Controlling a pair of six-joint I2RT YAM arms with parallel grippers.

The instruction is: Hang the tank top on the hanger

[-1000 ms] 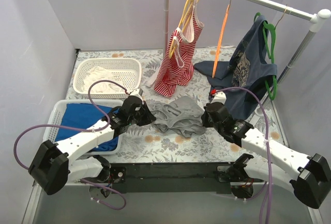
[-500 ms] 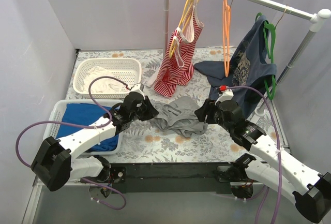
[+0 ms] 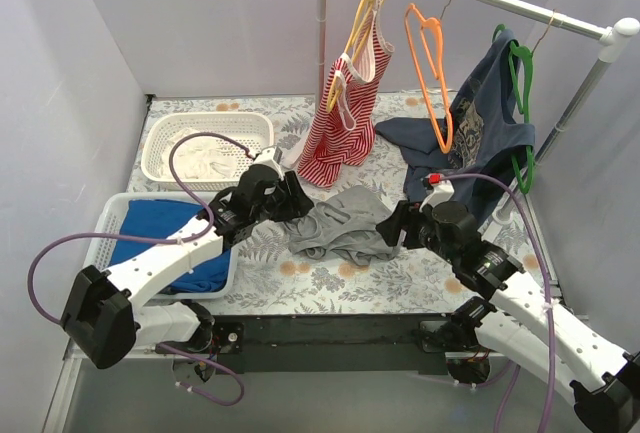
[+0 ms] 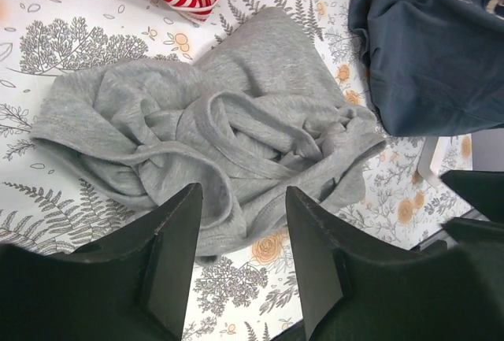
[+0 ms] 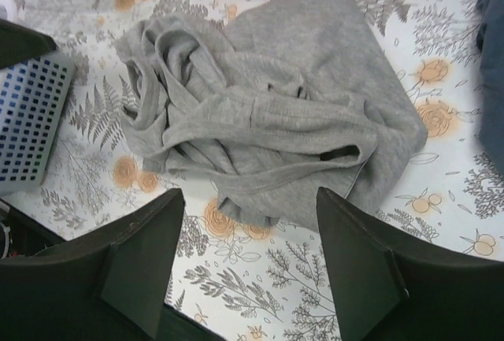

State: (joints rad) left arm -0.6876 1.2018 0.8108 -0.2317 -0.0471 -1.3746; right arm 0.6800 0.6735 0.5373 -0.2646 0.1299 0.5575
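Observation:
The grey tank top [image 3: 345, 223] lies crumpled on the floral table, also filling the left wrist view [image 4: 220, 128] and the right wrist view [image 5: 276, 113]. The orange hanger [image 3: 428, 58] hangs bare on the rail, turned broadside, between the striped top and the navy shirt. My left gripper [image 3: 296, 203] hovers at the tank top's left edge, its jaws open [image 4: 242, 199] with nothing between them. My right gripper [image 3: 397, 225] hovers at the right edge, jaws wide open [image 5: 250, 203] and empty. Neither touches the fabric.
A red-and-white striped top [image 3: 345, 113] hangs on a yellow hanger. A navy printed shirt [image 3: 480, 143] hangs on a green hanger [image 3: 522, 103] and drapes onto the table. A white basket [image 3: 160, 148] of white cloth and a basket [image 3: 112, 215] with blue cloth stand left.
Both grippers let go of the tank top, opened and lifted back from it; the garment dropped into a heap. The orange hanger has swung from edge-on to broadside.

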